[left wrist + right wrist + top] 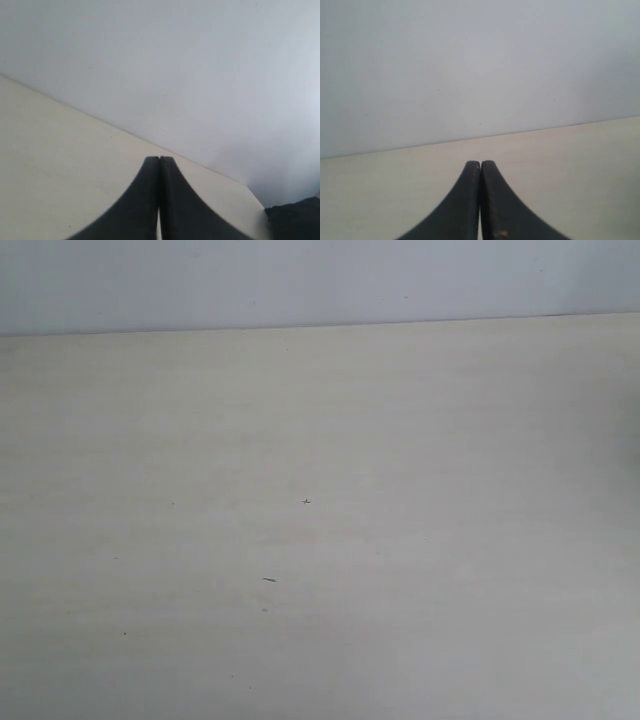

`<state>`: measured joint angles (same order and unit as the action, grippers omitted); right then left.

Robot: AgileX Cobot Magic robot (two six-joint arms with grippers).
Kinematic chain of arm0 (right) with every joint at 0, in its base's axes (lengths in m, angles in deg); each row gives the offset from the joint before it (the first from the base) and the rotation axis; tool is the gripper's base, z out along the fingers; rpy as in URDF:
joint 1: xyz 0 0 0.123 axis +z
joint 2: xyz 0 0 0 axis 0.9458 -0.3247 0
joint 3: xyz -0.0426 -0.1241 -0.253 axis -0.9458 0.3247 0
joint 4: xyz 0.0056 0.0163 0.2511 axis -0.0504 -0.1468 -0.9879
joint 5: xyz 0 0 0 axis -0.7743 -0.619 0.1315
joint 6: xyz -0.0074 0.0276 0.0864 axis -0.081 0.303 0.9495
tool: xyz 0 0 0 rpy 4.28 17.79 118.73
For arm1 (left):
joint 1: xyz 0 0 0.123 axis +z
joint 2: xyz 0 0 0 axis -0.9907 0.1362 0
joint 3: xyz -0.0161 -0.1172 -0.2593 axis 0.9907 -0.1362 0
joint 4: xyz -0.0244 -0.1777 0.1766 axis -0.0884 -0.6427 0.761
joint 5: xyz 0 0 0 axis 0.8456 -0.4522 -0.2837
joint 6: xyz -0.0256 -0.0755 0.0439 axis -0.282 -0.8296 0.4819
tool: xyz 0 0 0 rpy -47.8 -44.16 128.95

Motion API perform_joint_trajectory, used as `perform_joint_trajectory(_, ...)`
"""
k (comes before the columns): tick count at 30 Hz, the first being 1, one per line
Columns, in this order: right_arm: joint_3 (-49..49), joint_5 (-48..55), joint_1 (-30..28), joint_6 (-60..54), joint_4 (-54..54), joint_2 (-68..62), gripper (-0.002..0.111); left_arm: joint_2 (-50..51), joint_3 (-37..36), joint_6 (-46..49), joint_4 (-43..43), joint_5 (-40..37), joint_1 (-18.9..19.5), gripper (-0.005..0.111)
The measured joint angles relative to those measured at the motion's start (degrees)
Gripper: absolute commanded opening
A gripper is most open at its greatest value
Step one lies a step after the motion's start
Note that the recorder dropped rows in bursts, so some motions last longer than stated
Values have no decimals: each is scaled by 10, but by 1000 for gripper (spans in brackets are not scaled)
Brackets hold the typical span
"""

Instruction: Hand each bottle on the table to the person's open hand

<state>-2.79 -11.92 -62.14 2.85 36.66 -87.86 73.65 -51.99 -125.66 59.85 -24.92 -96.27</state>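
Observation:
The pale cream table fills the exterior view, marked only by a few tiny dark specks. No bottle and no person's hand shows in any view. Neither arm appears in the exterior view. In the left wrist view my left gripper is shut, its two black fingers pressed tip to tip with nothing between them, above the table. In the right wrist view my right gripper is likewise shut and holds nothing, over the table.
A plain pale grey-blue wall rises behind the table's far edge. A dark object sits past the table's corner in the left wrist view.

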Motion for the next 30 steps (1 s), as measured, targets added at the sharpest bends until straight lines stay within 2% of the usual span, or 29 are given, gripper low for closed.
perform_joint_trajectory(11,0,0,0,0,0,0,0,2,0,4,11,9,2,0)
perform_joint_trajectory(14,0,0,0,0,0,0,0,0,0,32,12,10,2,0)
perform_joint_trajectory(16,0,0,0,0,0,0,0,0,0,95,-22,10,5,0)
perform_joint_trajectory(20,0,0,0,0,0,0,0,0,0,371,-205,10,18,0)
perform_joint_trajectory(22,0,0,0,0,0,0,0,0,0,456,-245,10,29,0)
perform_joint_trajectory(30,0,0,0,0,0,0,0,0,0,546,-226,-11,42,0)
